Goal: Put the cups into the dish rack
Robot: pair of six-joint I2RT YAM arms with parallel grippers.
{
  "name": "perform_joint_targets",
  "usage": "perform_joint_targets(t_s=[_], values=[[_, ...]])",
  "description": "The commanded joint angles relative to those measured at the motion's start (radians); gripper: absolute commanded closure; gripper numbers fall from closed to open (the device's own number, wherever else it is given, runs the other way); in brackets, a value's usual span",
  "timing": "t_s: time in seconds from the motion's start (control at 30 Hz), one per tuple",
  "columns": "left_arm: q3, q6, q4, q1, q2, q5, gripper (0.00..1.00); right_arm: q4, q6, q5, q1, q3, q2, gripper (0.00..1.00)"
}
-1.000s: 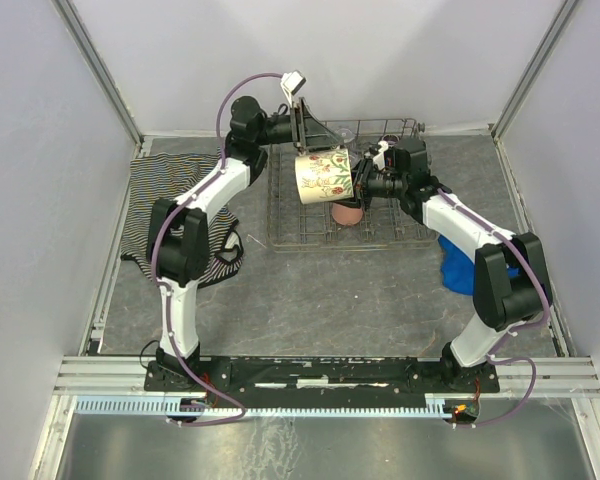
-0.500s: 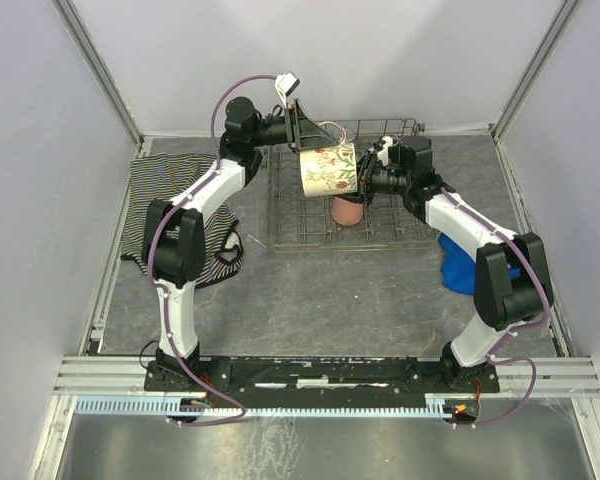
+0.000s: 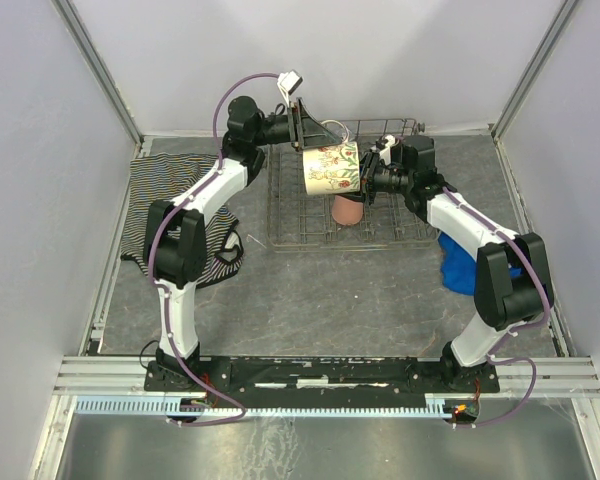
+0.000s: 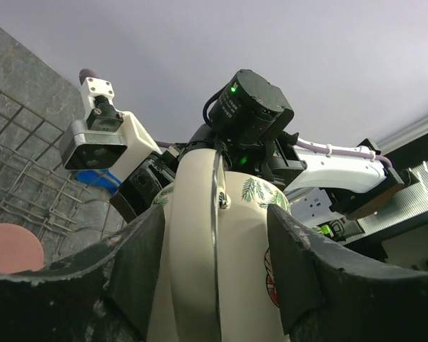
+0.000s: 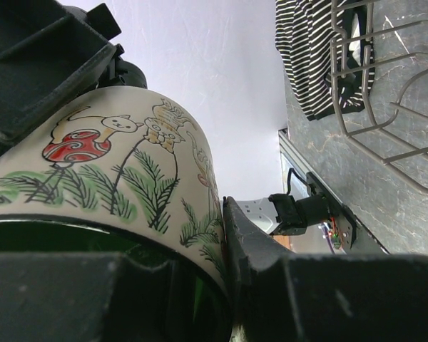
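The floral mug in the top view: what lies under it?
Under the raised floral mug, a pink tumbler sits in the dish rack. The mug covers the tumbler's far edge and the rack wires directly beneath it, so these cannot be seen.

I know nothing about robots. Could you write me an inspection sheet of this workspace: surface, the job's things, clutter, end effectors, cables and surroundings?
Surface: grey stone-patterned table, no spills seen.
Job's things: floral mug held on its side above the dish rack; salmon-pink tumbler inside the rack; other cups nothing seen.
Clutter: striped cloth left of the rack, blue cloth to its right.
End effectors: left end effector straddles the mug; right end effector pinches its rim.
Cables: purple cables loop along both arms, clear of the rack.
Surroundings: pale walls, metal frame.
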Motion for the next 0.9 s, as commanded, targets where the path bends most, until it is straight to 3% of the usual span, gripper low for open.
perform_joint_targets(t_s=[0.0,0.47,0.57,0.7,0.73,0.87], values=[[0.047,0.018,0.022,-0.038,0.015,0.034,0.38,0.122,0.006,-0.028,0.018,0.052,-0.043,0.99],[0.031,0.023,0.015,-0.003,0.005,0.035,0.44,0.106,-0.007,-0.037,0.022,0.059,-0.035,0.99],[0.029,0.025,0.016,-0.003,0.008,0.035,0.57,0.105,-0.009,-0.037,0.023,0.056,-0.034,0.99],[0.016,0.025,0.017,-0.006,0.011,0.029,0.92,0.102,-0.014,-0.036,0.024,0.047,-0.035,0.99],[0.013,0.025,0.016,-0.005,0.012,0.027,0.96,0.102,-0.015,-0.036,0.024,0.044,-0.035,0.99],[0.017,0.056,-0.036,0.001,0.007,0.000,0.97,0.107,-0.018,-0.032,0.024,0.035,-0.020,0.99]])
